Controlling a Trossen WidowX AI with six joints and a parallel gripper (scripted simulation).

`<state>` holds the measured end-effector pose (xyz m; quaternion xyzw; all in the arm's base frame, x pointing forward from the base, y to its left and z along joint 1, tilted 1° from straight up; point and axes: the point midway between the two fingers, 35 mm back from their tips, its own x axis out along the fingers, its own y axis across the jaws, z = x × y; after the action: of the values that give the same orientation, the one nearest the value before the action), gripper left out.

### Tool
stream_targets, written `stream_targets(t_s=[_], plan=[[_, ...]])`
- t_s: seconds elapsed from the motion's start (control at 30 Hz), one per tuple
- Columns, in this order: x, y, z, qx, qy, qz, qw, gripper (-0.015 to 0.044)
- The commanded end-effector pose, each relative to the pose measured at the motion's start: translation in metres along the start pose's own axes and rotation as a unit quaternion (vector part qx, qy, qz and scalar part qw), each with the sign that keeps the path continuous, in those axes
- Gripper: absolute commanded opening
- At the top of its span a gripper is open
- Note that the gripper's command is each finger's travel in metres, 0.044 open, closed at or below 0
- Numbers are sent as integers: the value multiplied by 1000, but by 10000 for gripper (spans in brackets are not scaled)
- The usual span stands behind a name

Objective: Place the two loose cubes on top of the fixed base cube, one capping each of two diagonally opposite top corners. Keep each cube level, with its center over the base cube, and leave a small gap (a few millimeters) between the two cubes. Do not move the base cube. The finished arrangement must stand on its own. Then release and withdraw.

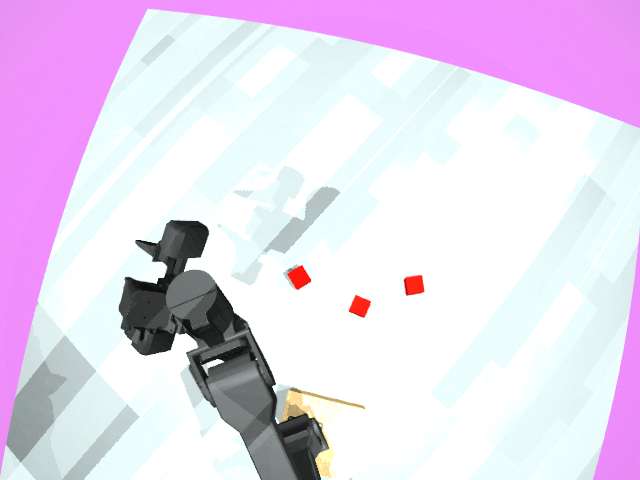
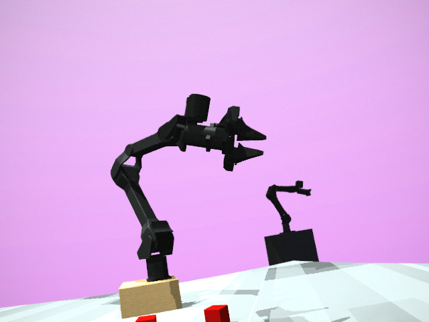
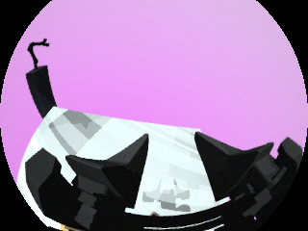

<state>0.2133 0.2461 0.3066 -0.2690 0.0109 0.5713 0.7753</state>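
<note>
Three red cubes stand apart on the pale surface in the top view: a left cube (image 1: 299,277), a middle cube (image 1: 359,306) and a right cube (image 1: 414,285). None is on another, and I cannot tell which is the fixed base. Two red cubes show partly at the bottom edge of the exterior view, one at left (image 2: 146,318) and one at right (image 2: 217,314). My gripper (image 2: 264,144) (image 3: 172,137) is open and empty. It is high in the air, well away from the cubes, with its fingers pointing roughly sideways. In the top view it is left of the cubes.
My arm stands on a wooden block (image 1: 315,404) (image 2: 149,299), nearer the bottom edge of the top view than the cubes. A black box (image 2: 291,247) (image 3: 40,89) with a similar arm (image 2: 277,204) (image 3: 32,50) on it stands in the background.
</note>
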Motion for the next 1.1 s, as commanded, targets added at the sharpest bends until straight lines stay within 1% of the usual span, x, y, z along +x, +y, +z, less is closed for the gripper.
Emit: stream_targets(t_s=[0.0, 0.13, 0.3, 0.43, 0.6, 0.73, 0.83, 0.9, 1.0, 1.07], plan=[[0, -25, -45, -4, 85, -27, 996, 265], [-9, -45, -101, -2, 186, -41, 982, 265], [-35, -60, -169, 8, 305, -34, 952, 265], [-63, -63, -218, 23, 390, -9, 920, 265], [-106, -54, -270, 49, 479, 46, 875, 265], [-143, -39, -303, 76, 530, 105, 838, 265], [-169, -25, -321, 97, 554, 154, 812, 265], [-176, -21, -324, 102, 559, 166, 806, 265], [-175, -21, -326, 102, 559, 166, 806, 265], [-171, -17, -336, 102, 559, 166, 806, 265]])
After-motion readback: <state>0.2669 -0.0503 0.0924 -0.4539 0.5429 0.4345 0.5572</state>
